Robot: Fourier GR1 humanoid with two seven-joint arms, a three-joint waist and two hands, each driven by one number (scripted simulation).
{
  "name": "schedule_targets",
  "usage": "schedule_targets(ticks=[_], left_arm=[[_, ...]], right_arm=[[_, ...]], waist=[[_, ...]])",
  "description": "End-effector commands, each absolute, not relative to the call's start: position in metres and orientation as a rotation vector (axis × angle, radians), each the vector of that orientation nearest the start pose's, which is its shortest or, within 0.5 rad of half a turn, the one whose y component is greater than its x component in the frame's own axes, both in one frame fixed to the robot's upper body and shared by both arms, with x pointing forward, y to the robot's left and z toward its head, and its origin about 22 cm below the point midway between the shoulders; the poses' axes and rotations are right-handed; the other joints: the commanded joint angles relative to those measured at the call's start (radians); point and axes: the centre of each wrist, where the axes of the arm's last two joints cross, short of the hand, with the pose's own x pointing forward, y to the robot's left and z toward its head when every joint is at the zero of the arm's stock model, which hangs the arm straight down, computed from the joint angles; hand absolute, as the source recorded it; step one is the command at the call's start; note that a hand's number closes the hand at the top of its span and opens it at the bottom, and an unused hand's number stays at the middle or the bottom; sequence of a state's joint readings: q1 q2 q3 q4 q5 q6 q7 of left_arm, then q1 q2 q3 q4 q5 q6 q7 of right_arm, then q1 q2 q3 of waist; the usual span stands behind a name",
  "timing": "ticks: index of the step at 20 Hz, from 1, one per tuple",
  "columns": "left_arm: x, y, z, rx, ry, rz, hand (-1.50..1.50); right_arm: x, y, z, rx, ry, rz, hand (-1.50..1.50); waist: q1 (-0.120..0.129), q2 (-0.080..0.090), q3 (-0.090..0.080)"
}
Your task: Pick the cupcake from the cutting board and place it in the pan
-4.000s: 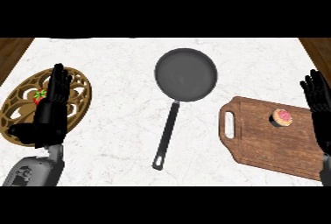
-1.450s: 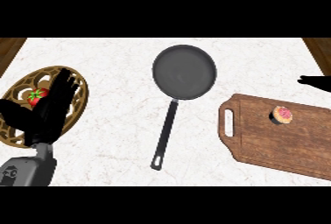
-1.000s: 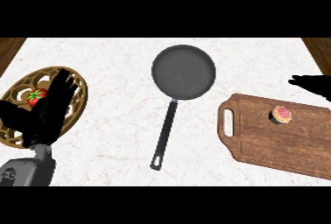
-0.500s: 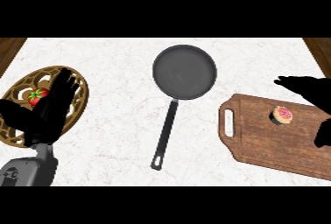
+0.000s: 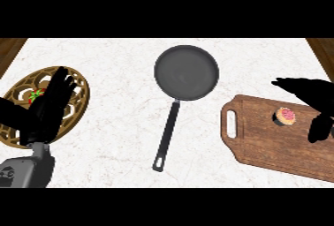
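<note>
The white marbled surface [image 5: 117,132] fills the view. At its right, toward the near side, lies the wooden cutting board [image 5: 274,148] with a slot handle on its left end. The dark pan [image 5: 186,71] sits in the middle toward the far side, its long handle running toward the near edge. At the left is an ornate brown trivet-like plate [image 5: 78,95] with a small red and green item on it.

The right robot hand [image 5: 312,95] hangs over the far right part of the board, fingers spread and thumb hanging down, arched around the cupcake [image 5: 285,115] but not closed on it; whether it touches it I cannot tell. The left robot hand [image 5: 49,108] rests at the left over the plate, fingers up and relaxed.

The cupcake sits on the board, so nothing of the task is done yet: grasping, carrying left to the pan and releasing all remain.

Four seconds ago the right robot hand stood at the right edge, fingers up; half a second ago it was already above the board, and it has now come further in and lower over the cupcake. Pan, board and cupcake have not shifted.
</note>
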State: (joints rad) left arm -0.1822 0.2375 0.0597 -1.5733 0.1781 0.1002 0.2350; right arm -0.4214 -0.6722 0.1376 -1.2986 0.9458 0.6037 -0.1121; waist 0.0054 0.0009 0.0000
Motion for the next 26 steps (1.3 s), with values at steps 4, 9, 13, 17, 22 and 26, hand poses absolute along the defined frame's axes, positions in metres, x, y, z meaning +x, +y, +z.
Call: schedule_targets(ticks=[4, 9, 13, 17, 22, 26], left_arm=[[0.281, 0.284, 0.06, 0.105, -1.51, 0.045, 0.0], [0.271, 0.27, 0.057, 0.084, -1.517, 0.036, 0.0], [0.288, 0.261, 0.058, 0.097, -1.516, 0.043, 0.0], [0.278, 0.275, 0.057, 0.106, -1.498, 0.03, 0.0], [0.279, 0.276, 0.045, 0.089, -1.512, 0.051, 0.0], [0.287, 0.25, 0.051, 0.096, -1.518, 0.026, 0.0]], right_arm=[[0.32, -0.319, 0.09, -0.76, -0.9, 1.598, -1.5], [0.357, -0.343, 0.084, -0.741, -0.904, 1.594, -1.5], [0.339, -0.338, 0.056, -0.723, -0.922, 1.589, -1.5], [0.352, -0.349, 0.054, -0.682, -0.879, 1.603, -1.5], [0.353, -0.33, 0.044, -0.65, -0.987, 1.667, 1.5], [0.367, -0.333, 0.039, -0.653, -1.029, 1.628, 1.5]], waist=[[-0.008, -0.002, 0.0], [0.004, 0.0, 0.0], [-0.005, 0.0, 0.0], [0.002, 0.0, 0.0], [-0.001, 0.0, 0.0], [0.001, 0.001, 0.0]])
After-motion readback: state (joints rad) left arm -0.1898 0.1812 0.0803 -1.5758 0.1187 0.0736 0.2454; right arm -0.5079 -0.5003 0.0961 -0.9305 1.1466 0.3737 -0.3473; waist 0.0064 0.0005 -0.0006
